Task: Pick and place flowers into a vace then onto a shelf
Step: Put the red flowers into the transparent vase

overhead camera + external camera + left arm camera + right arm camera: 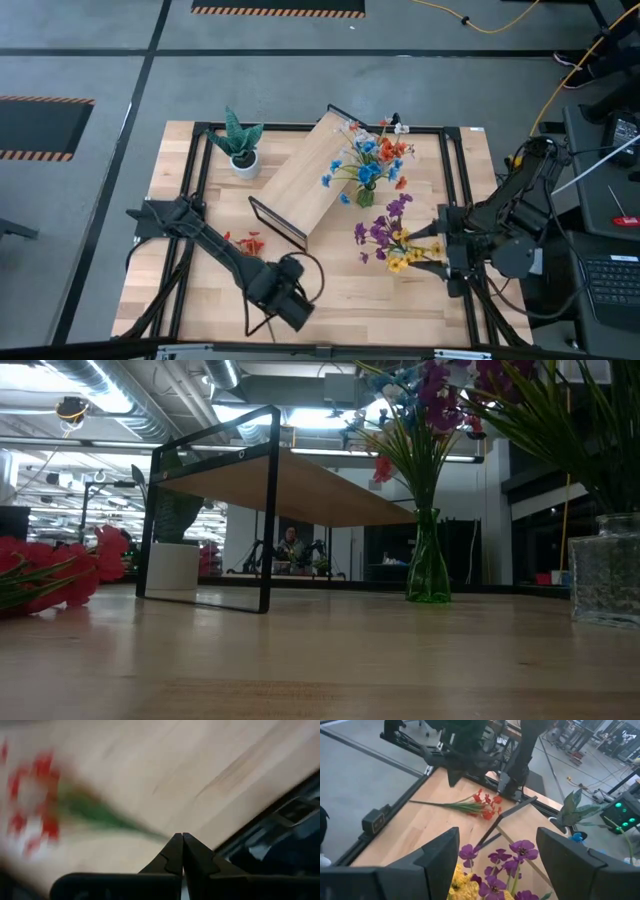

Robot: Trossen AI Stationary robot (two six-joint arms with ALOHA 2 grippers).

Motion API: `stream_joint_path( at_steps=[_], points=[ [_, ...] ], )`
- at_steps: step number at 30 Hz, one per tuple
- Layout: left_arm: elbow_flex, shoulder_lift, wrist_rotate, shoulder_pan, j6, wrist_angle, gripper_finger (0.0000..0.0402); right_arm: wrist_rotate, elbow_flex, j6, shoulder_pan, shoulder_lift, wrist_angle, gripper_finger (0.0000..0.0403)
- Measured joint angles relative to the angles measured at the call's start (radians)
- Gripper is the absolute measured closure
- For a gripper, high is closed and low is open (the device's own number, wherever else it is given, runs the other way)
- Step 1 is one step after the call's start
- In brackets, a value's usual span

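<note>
A red flower sprig [250, 243] [482, 805] lies flat on the table, its green stem [435, 803] pointing toward the near edge. My left gripper [182, 836] [451, 782] is shut and hovers above that stem. The green vase [365, 195] [428, 565] stands on the table beside the shelf [310, 175] and holds blue, orange and red blossoms. Purple and yellow flowers [390, 238] stand in a clear glass vase [605, 570]. My right gripper [497, 832] [438, 248] is open, right of them, one finger to either side of the blossoms.
A spiky green plant in a white pot [240, 150] [172, 565] stands near the far left corner. The shelf lies diagonally across the table's middle, standing on its black leg frame [205, 510]. Bare wood [360, 300] shows along the near edge between the arms.
</note>
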Motion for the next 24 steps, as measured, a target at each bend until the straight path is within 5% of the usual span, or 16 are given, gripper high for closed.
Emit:
stream_joint_path(
  at_steps=[4,13,19,24],
  points=[
    [-0.007,-0.002,0.071,-0.011,-0.174,-0.079,0.0400,0.000,0.000,-0.003,0.000,0.000,-0.034,0.0137],
    [-0.007,0.001,-0.158,-0.090,-0.370,-0.071,0.0390,-0.018,0.000,-0.007,0.000,0.000,-0.048,0.0137],
    [-0.008,0.002,-0.235,-0.145,-0.481,-0.071,0.0354,-0.170,0.000,-0.007,0.000,0.000,-0.049,0.0137],
    [-0.008,0.010,-0.336,-0.184,-0.529,-0.071,0.0318,-0.161,0.000,-0.027,-0.018,-0.006,-0.048,0.0137]
  ],
)
